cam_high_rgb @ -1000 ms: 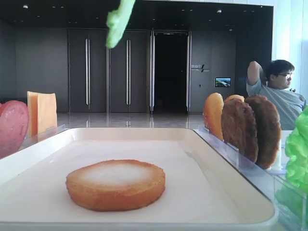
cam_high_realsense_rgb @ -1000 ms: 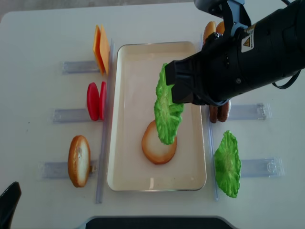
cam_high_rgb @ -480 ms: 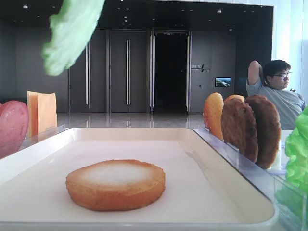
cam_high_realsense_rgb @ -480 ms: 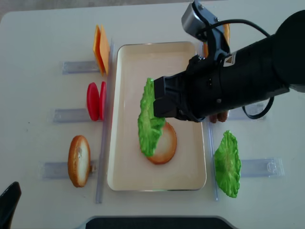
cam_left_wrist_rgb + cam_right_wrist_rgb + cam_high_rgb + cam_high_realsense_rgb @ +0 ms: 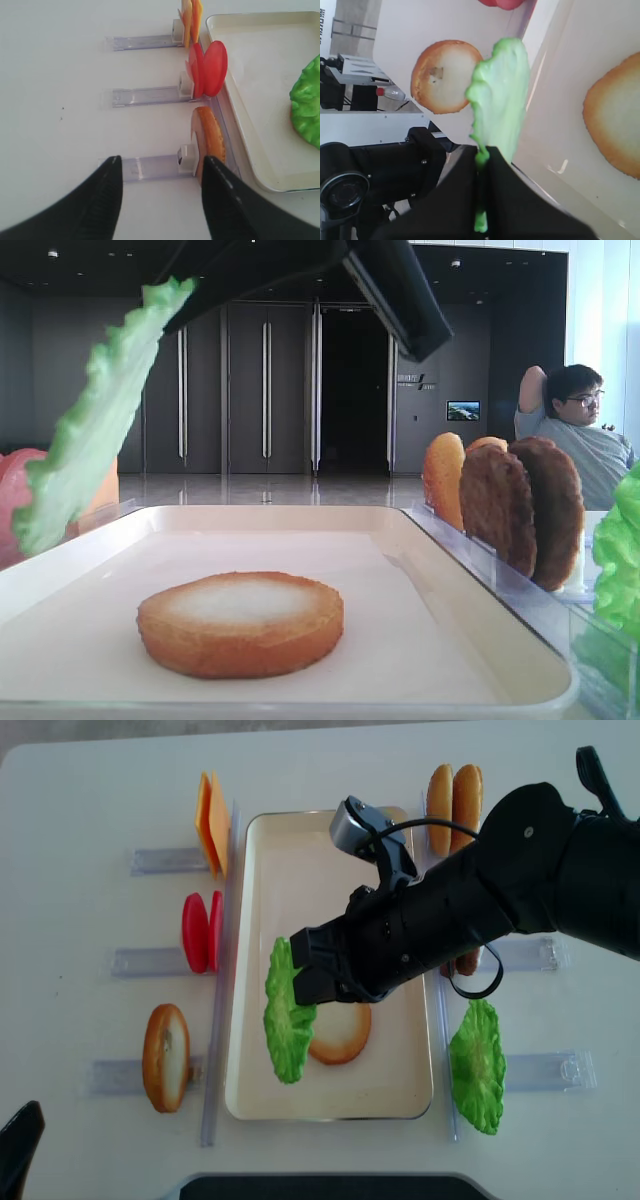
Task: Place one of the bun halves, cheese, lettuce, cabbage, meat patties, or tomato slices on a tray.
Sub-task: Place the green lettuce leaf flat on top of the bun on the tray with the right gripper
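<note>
1. We have swung the lettuce leftward and lower; it now hangs over the tray, left of the bun.
2. Our right gripper stays pinched on its edge.

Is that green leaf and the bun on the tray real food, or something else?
Probably fake. The lettuce looks like soft rubbery plastic: uniformly bright green, thick molded ruffles, holding shape while hanging from the right tool. The bun half looks like matte foam or plastic, smooth-edged. The tray looks like glossy cream plastic.
</note>
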You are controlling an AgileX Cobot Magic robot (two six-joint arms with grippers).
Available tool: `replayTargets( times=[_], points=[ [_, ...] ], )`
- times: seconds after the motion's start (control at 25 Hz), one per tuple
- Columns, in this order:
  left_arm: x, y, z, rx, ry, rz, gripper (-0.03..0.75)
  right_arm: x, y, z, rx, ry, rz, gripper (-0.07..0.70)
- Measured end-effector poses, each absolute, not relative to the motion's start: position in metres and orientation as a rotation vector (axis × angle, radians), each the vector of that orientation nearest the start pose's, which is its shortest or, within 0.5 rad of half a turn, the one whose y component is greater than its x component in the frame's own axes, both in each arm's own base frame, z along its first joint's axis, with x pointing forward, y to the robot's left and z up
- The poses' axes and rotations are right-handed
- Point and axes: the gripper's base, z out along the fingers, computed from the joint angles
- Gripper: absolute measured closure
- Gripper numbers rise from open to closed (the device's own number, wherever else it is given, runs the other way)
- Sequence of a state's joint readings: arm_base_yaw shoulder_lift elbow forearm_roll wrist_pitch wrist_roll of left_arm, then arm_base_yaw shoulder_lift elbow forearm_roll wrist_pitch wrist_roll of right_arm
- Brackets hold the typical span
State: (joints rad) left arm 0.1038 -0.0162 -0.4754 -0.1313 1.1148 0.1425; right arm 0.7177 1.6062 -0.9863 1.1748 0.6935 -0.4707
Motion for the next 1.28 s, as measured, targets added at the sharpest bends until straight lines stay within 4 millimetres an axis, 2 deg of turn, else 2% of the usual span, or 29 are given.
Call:
replayTargets(
  times=[0.24,0.56,0.88,1.28],
  points=[
    [-0.006,-0.011,0.267,0.050,2.099,-0.011,0.325,0.219,0.250,0.230,-0.500,2.630,1.279,0.625],
    [-0.006,-0.011,0.267,0.050,2.099,-0.011,0.325,0.229,0.241,0.228,-0.506,2.608,1.256,0.625],
    [-0.006,-0.011,0.267,0.050,2.099,-0.011,0.325,0.228,0.240,0.227,-0.548,2.603,1.261,0.625],
    [-0.006,-0.011,0.267,0.050,2.099,-0.011,0.325,0.234,0.244,0.205,-0.582,2.643,1.251,0.625]
  ],
)
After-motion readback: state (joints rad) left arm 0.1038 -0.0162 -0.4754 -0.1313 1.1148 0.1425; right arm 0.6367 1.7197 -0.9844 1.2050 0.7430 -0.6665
